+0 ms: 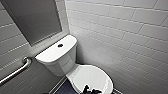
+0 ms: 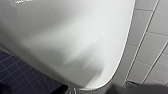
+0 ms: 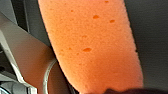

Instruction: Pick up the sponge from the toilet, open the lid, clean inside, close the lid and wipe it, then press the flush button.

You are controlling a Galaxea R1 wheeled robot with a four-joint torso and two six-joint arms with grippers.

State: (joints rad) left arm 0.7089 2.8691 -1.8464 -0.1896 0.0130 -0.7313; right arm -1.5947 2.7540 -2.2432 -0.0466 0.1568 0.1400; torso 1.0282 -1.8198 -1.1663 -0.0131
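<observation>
**Head view.** White glossy ceramic toilet [image 1: 61,63], set in a corner of white-tiled wall [image 1: 120,30]. Smooth white oval plastic lid [image 1: 86,75], down. Small dark round flush button [image 1: 60,45], centre of tank top. Metal grab bar [image 1: 15,71] on the side wall. Dark robot hand [image 1: 91,90] over the lid's near end, cut off by the frame edge. Which arm it belongs to, and whether it is wide or narrow, cannot be told.

**Left wrist view.** Lid surface close up, with dark blue tiled floor [image 2: 17,77] beside it.

**Right wrist view.** Orange-red porous foam sponge [image 3: 92,47], off the toilet and close before the camera. It is judged clamped in the right hand [image 3: 120,91], of which a dark edge shows. The grip point is hidden.

**Risks.** The glossy lid may slip from a hand at lifting. The soft sponge may work loose under hard pressing. The bowl is hidden beneath the lid.
</observation>
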